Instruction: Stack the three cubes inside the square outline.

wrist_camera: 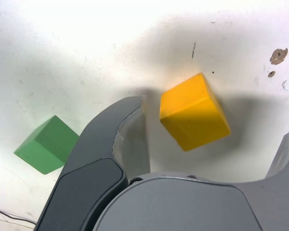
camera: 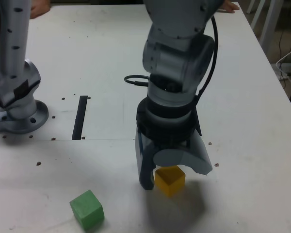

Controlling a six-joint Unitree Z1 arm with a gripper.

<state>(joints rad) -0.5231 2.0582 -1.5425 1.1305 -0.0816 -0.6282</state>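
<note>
Pincer point(camera: 175, 178) spread wide in the lower middle of the exterior view, nothing pinched, its fingers around and above the yellow cube point(camera: 170, 181) on the pale surface point(camera: 252, 160); the green cube point(camera: 87, 210) sits in the lower left of the frame, well apart, and a straight black strip point(camera: 80, 118) lies left of centre. Neither a red cube nor the square outline can be made out, so where the stack belongs can't be told from here. In the wrist view, the yellow cube lies turned askew in the gap, nearer the dark finger point(wrist_camera: 96, 149) than the other one. Closing like that could catch an edge and spin or shove the cube; going down off-centre could land that finger on it. The green cube, beyond the dark finger, seems less at risk.
</note>
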